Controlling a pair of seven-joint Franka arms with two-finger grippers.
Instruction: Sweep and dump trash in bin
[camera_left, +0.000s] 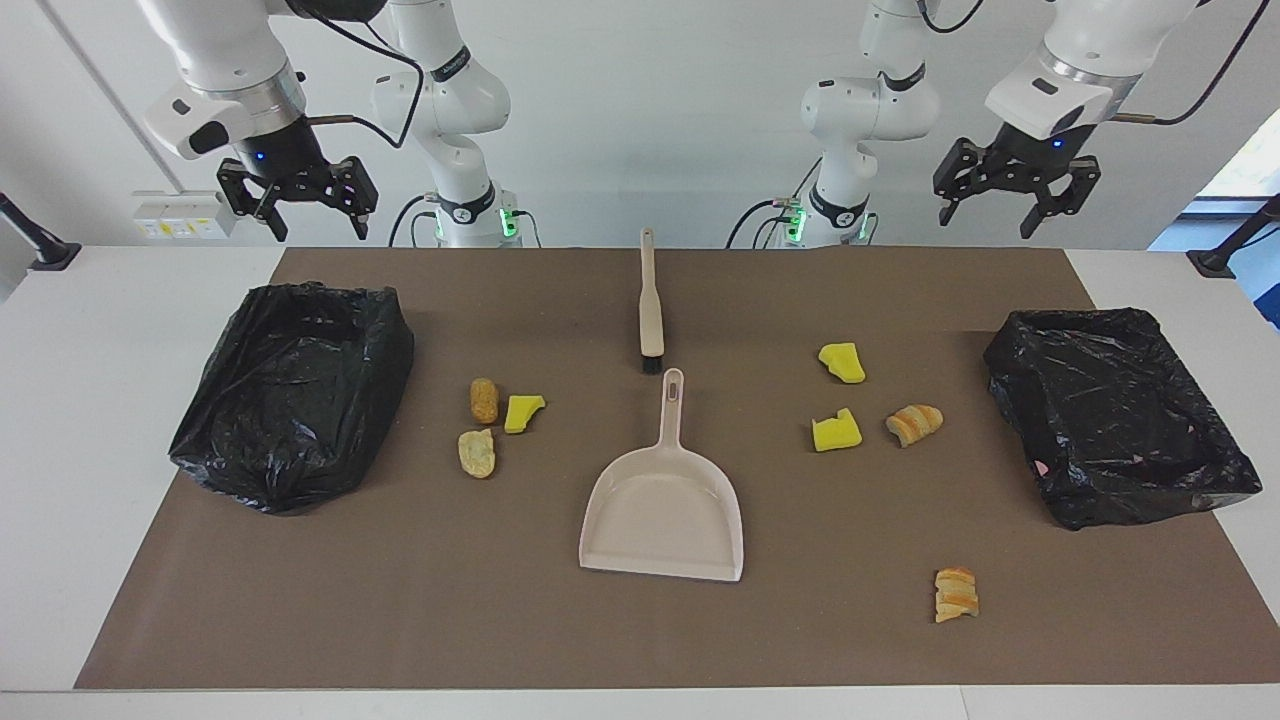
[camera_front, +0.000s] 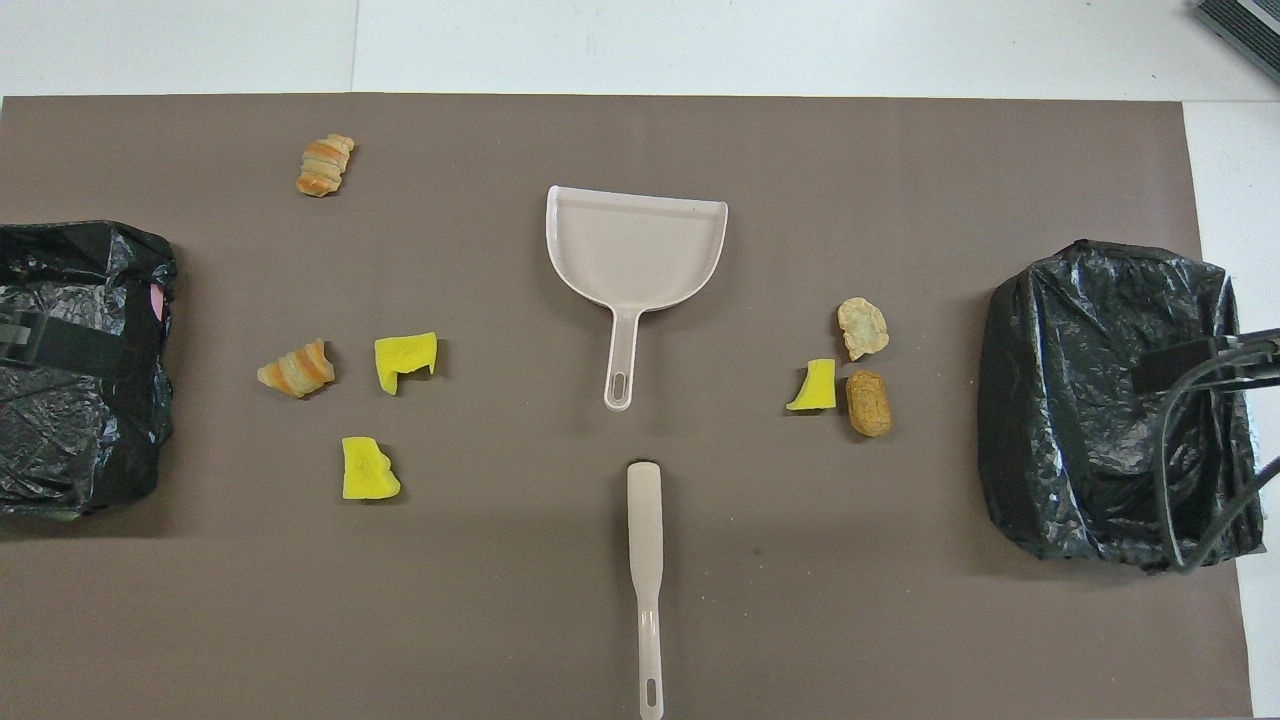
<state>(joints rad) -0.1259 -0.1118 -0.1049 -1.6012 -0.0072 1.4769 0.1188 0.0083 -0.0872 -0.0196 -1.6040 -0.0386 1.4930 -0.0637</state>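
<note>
Still untouched: brush at centre frame, long axis pointing at the robots, midway between raised, released left gripper and right gripper.

Down the middle of the brown mat the brush and dustpan lie end to end, almost touching, with open mat on both sides. A black-lined bin blocks the right arm's end, another the left arm's end. Scraps cluster between each bin and the dustpan. The mat's edge farthest from the robots is mostly bare, save one bread piece.
</note>
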